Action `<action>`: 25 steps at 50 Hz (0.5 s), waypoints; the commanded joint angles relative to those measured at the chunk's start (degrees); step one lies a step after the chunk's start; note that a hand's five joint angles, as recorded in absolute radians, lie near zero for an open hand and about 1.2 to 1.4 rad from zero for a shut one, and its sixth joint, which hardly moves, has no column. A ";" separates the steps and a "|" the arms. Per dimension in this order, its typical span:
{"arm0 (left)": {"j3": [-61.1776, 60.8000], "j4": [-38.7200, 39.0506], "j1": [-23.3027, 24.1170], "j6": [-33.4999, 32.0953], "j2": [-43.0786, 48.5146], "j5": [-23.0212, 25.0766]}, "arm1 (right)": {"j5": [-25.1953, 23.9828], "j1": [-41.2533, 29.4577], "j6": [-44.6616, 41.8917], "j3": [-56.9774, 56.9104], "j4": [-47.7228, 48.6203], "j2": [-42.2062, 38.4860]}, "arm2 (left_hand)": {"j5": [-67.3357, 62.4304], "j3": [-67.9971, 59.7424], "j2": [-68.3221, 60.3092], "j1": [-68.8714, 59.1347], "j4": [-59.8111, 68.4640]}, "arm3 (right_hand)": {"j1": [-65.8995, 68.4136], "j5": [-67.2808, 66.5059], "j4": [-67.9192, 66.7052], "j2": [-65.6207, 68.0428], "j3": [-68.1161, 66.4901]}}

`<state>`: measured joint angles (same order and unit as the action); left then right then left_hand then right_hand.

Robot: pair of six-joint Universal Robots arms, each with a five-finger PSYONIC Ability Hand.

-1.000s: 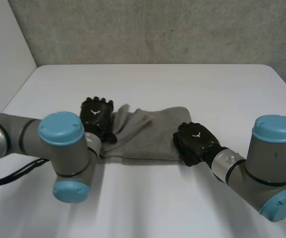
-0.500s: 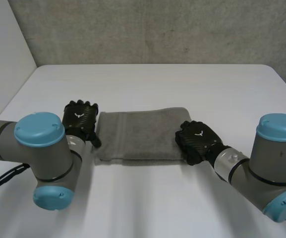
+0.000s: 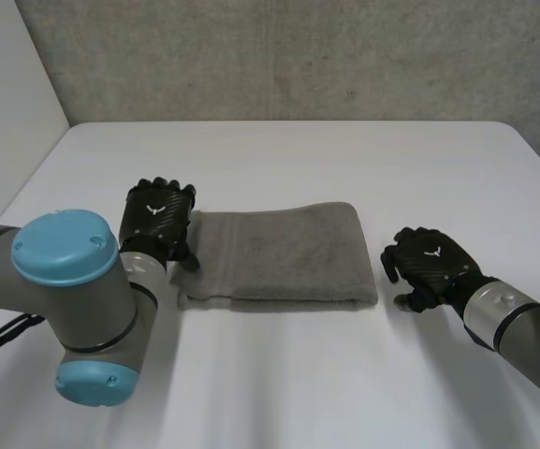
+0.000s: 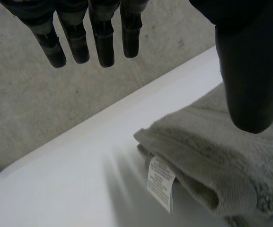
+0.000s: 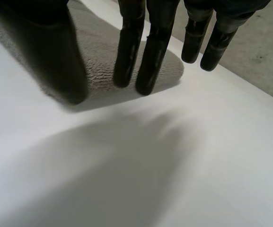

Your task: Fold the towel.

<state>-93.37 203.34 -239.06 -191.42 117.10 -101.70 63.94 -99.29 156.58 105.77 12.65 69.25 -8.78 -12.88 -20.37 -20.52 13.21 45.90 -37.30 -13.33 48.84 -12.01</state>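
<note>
1. Layout: the towel (image 3: 279, 253) lies folded on the table (image 3: 298, 154), its long axis running from hand to hand.
2. Nearer is the left hand (image 3: 157, 220), fingers straight and holding nothing, right at the towel's left end.
3. Farther off, the right hand (image 3: 430, 267), likewise slack and empty, stands apart from the right end.

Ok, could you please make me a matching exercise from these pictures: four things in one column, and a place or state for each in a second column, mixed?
Things:
1. towel
2. left hand
3. right hand
4. label

Places or states:
a. open, close beside one end of the towel
b. white, hanging at a corner of the towel
c. grey, folded, lying flat on the table
d. open, over bare table, clearly apart from the towel

Right pairs: 1-c, 2-a, 3-d, 4-b.
</note>
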 commanded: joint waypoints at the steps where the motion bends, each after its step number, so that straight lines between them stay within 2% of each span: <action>1: 0.12 -0.04 0.35 0.08 -2.31 0.10 | 2.68 -0.64 10.20 -2.40 0.10 0.62 | 0.33 2.88 1.91 2.06 -3.21 | -37.67 37.30 3.33 -40.60 2.01; 5: 0.12 -0.22 1.40 1.31 -4.15 0.53 | 3.83 -0.99 21.45 -6.61 -0.25 -0.34 | 0.66 2.88 2.25 2.40 -3.21 | -37.33 37.30 3.33 -40.27 2.01; 10: -0.06 -0.48 1.76 4.30 -4.86 2.56 | 3.91 -1.08 28.15 -11.09 -0.43 -4.20 | 0.66 2.88 2.25 2.40 -3.21 | -36.83 37.30 3.33 -39.76 2.01; 17: -0.85 -3.64 0.44 9.48 -5.48 7.47 | 4.09 -1.17 29.49 -18.58 -4.30 -10.45 | 0.66 2.88 2.25 2.40 -3.21 | -28.92 30.31 3.33 -31.86 2.01; 25: -1.11 -5.05 -1.76 10.81 -5.48 9.41 | 4.35 -2.57 29.40 -29.04 -10.62 -19.24 | 0.66 2.88 2.25 2.40 -3.21 | -16.81 18.20 3.33 -19.74 2.01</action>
<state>-94.36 199.03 -239.58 -181.25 111.58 -93.36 68.14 -100.79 186.42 82.88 5.91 55.25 -8.71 -12.88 -20.37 -20.52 13.21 23.79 -14.29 -13.33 23.45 -12.02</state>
